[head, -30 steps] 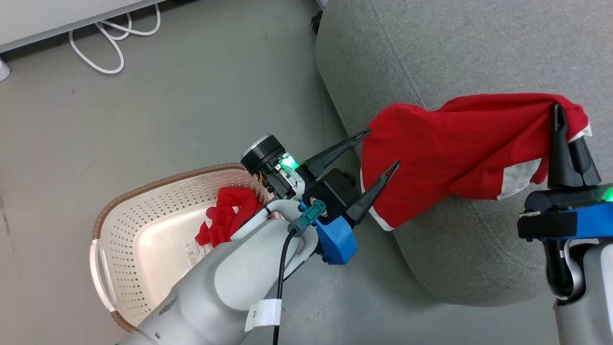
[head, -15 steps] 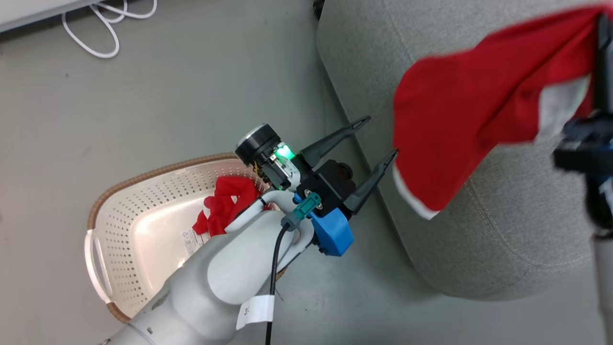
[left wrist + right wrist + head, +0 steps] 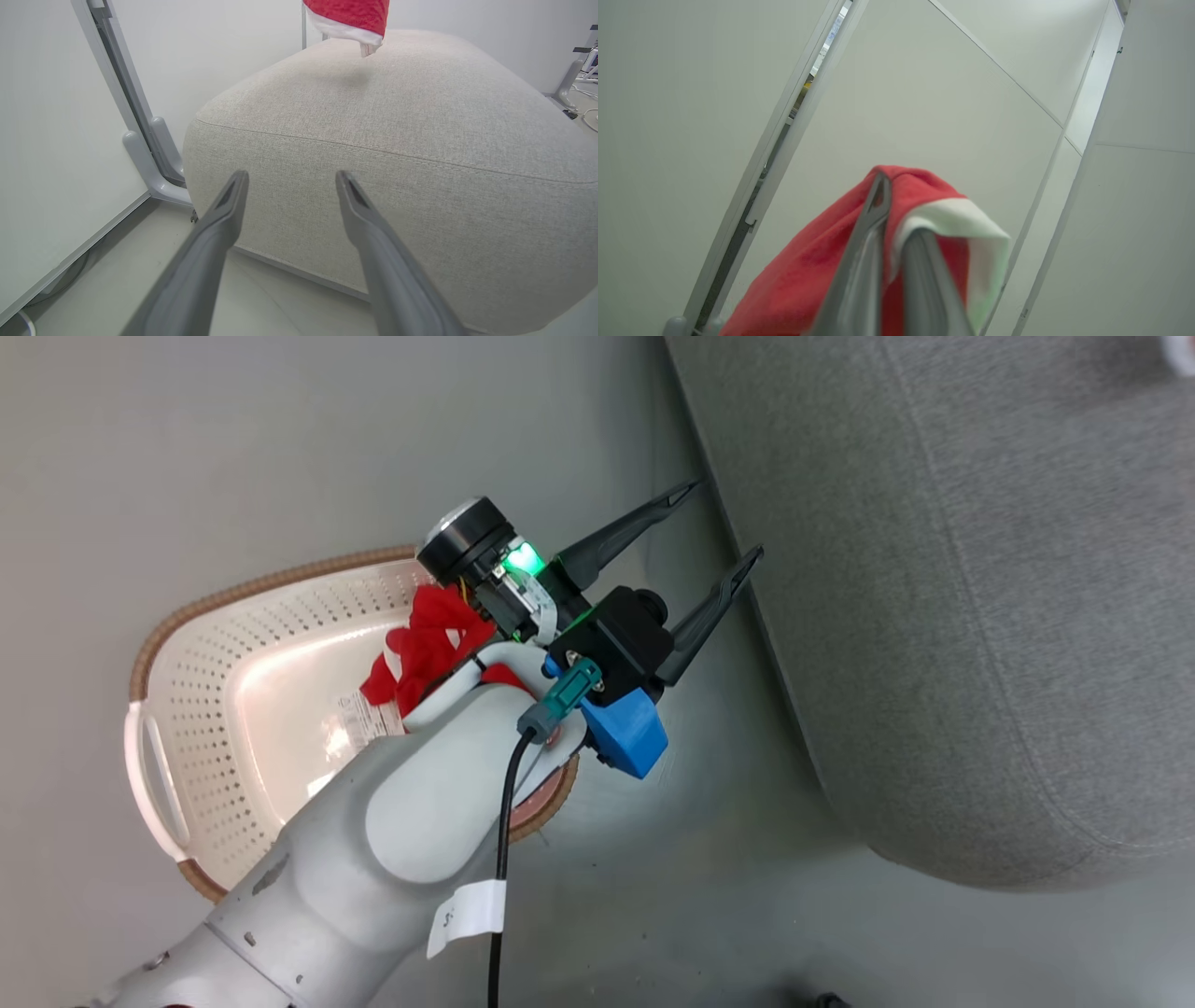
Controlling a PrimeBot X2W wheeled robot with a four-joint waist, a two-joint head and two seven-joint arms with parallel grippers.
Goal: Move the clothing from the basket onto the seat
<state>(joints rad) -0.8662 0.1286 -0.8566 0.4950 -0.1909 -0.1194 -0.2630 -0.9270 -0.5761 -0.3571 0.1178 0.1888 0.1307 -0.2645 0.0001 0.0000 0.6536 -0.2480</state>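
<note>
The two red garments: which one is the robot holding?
The garment clamped in the right gripper, above the seat; the other garment lies crumpled in the basket.

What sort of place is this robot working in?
Probably an indoor test room staged like a home. A big grey seat and a laundry basket sit on a smooth grey floor, with plain white partition panels around.

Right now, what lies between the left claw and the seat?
Nothing: left wrist view shows the open left claw facing the seat, bare space between.
</note>
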